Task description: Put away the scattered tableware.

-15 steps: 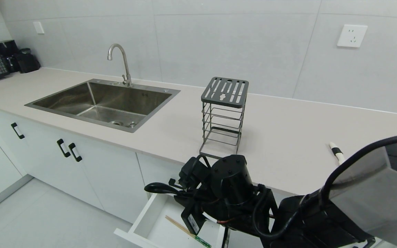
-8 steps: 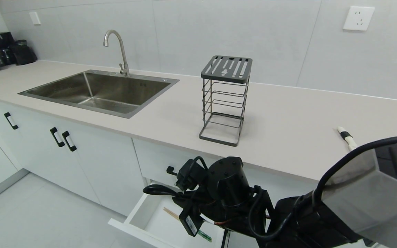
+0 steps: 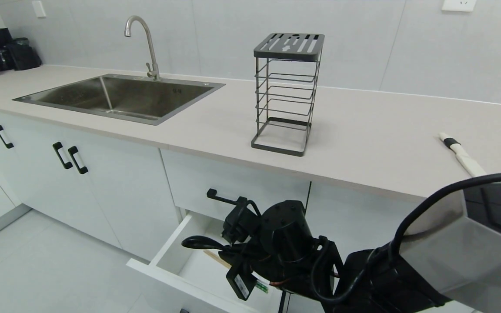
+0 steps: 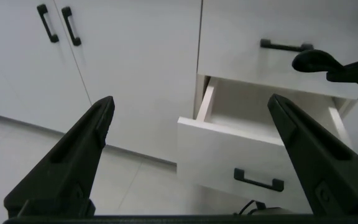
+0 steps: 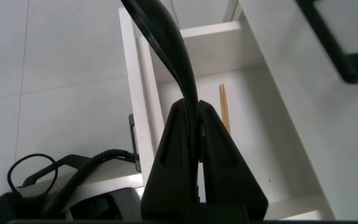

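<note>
Right hand [image 5: 194,111] pinches a black spoon [image 3: 198,241] above the open drawer [image 3: 176,282] at six o'clock, apparently bound for the chopsticks [image 5: 224,109] inside; left hand [image 4: 189,102] hangs spread.

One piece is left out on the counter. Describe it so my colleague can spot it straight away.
On the long pale countertop, go from the sink past the tall dark wire rack toward the robot's right. Near the front edge lies a slim white utensil, its near end hidden behind the arm. A black band near its far tip marks it out.
</note>
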